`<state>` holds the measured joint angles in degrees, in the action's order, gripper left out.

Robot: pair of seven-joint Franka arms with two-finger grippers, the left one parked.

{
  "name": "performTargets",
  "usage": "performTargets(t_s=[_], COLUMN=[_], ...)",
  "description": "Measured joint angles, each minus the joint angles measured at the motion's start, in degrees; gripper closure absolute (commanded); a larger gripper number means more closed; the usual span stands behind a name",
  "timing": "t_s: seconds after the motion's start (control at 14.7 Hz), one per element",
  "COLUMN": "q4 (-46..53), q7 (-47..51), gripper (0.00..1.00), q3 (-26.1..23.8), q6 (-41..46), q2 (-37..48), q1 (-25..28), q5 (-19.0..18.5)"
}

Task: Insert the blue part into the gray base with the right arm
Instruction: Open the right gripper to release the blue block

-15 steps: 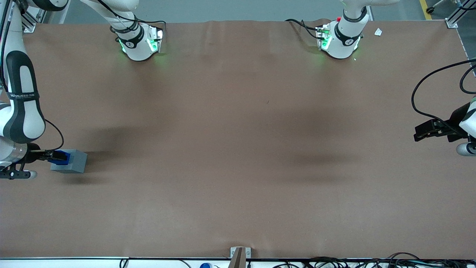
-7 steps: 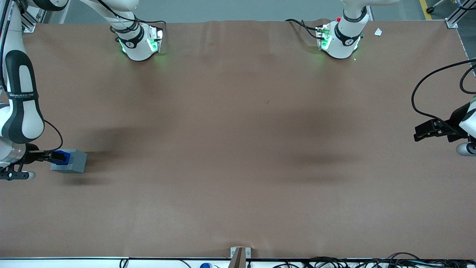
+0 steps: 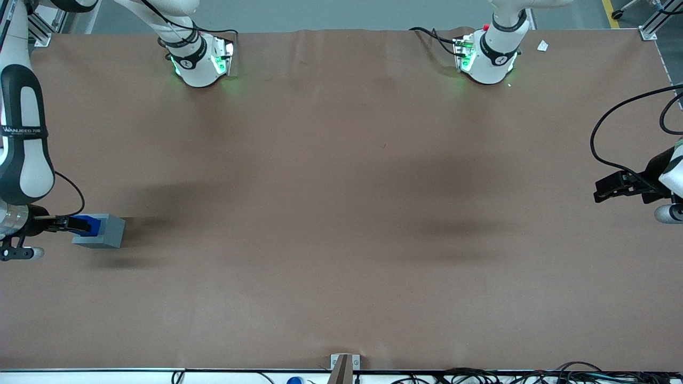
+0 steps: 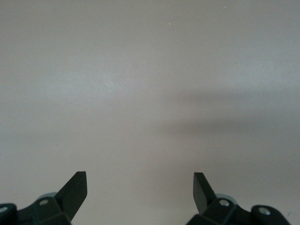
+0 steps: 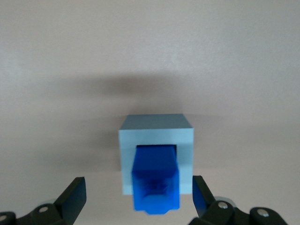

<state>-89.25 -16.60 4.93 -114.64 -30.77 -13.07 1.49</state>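
At the working arm's table end | blue part (image 5: 156, 179) seated in gray base (image 5: 156, 136) recess | gripper (image 5: 138, 197) above, fingers (image 5: 74, 194) apart, touching nothing

Black strap (image 3: 24, 129) on right arm (image 3: 21, 154): white lettering, unreadable

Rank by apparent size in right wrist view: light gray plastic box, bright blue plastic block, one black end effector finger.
1. gray box
2. blue block, seated in it; nearer the camera, so unsure
3. finger of the open end effector above both
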Motion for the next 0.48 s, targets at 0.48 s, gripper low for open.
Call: performTargets(t_s=[0.48], q4=[1.66], q7=[9.88], gripper=[0.00], q3=[-0.24], q6=[6.74], q2=[4.94], q1=[5.94], q5=[0.00])
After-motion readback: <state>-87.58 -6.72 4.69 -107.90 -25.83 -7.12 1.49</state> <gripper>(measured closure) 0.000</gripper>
